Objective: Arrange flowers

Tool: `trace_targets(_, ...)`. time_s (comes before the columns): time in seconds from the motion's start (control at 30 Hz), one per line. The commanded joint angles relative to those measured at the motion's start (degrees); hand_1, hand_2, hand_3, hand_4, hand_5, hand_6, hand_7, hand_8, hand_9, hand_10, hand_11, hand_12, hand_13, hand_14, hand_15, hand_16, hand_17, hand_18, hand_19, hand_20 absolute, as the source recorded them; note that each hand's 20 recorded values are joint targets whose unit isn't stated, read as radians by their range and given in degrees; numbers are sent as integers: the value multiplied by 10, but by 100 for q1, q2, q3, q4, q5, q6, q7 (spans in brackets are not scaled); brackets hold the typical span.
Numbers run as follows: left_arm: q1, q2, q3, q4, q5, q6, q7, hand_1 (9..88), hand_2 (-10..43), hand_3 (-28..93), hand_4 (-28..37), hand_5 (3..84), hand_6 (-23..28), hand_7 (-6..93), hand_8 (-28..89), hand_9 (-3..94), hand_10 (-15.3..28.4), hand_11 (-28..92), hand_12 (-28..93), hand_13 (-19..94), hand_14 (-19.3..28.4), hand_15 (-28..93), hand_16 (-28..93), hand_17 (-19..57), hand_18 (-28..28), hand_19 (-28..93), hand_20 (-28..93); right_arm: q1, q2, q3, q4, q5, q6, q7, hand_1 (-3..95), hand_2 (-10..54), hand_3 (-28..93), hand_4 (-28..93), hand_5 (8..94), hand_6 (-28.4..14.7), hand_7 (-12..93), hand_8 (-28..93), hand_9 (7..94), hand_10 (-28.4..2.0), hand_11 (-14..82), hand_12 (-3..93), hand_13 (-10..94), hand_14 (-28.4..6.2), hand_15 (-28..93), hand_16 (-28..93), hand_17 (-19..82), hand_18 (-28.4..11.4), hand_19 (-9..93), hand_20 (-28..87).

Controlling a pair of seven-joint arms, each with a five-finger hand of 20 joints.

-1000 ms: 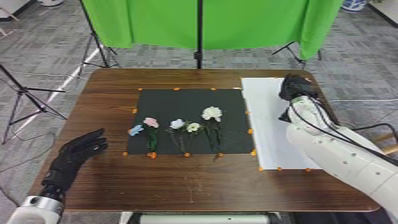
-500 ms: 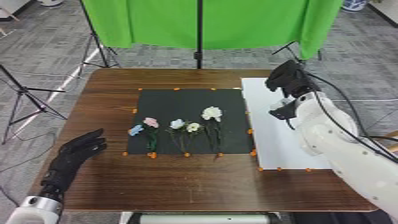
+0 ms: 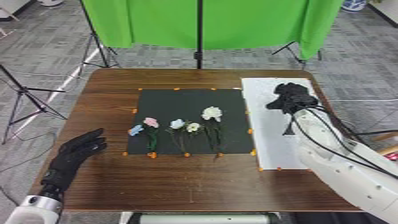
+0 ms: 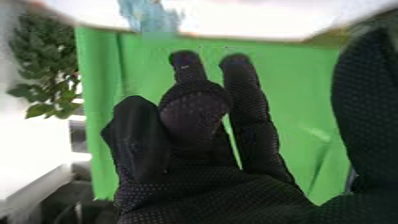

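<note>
In the head view, my right hand (image 3: 293, 97) is over the far part of the white sheet (image 3: 274, 157), right of the flowers. My left hand (image 3: 78, 151), fingers extended, stays left of the black sheet (image 3: 178, 100). On that sheet lie a blue flower (image 3: 135, 130), a pink flower (image 3: 150, 122), a pale flower (image 3: 177, 123), a cream flower (image 3: 193, 128) and a larger white flower (image 3: 211, 113), their stems towards the near edge. In the right wrist view, my right hand (image 4: 213, 192) is open with loosely bent fingers and nothing visible between them.
Orange markers (image 3: 153, 155) line the sheets' edges on the brown table (image 3: 187, 187). A green cloth (image 3: 151, 25) on stands hangs beyond the far edge. Black cables (image 3: 342, 145) run along my right arm.
My right hand first shifted farther away across the white sheet, then came back nearer, and its wrist turned. My left hand and the flowers have kept their places.
</note>
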Motion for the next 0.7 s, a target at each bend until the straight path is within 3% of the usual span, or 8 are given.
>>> trace_targets(0.03,56,-30,9,4,32,-33,-54,363,-95,620,-111,415,40,99,-58,405,121,168,129,347,171,177,34,65,147,87,187,212,46,-83,49,-91,231,-2,268,-95,656,-113,482,-13,119,-68,477,-199,151,265,690,-132,729,391,516,-210,932,593)
trace_targets(0.33,5,-31,37,31,36,-44,-35,364,-95,619,-110,416,40,98,-59,404,121,167,129,347,171,178,33,65,147,87,187,554,-253,-309,891,-205,-242,235,274,-95,655,-118,470,-12,117,-67,468,-201,147,267,684,-136,735,382,509,-213,932,587)
trace_targets(0.6,56,-46,12,10,23,-16,-34,362,-95,623,-111,416,41,97,-59,404,121,168,128,346,172,177,33,65,146,87,187,516,-340,-257,1083,-206,-678,424,285,-95,651,-118,468,-10,115,-69,483,-210,152,266,690,-134,740,375,513,-214,932,582)
trace_targets(0.7,68,-59,9,2,25,-7,-24,363,-95,622,-113,416,39,98,-58,404,121,168,128,347,171,178,34,65,146,87,187,527,-356,-340,1153,-95,-394,353,302,-95,651,-118,478,-6,117,-70,515,-208,184,273,705,-127,744,373,525,-208,932,583)
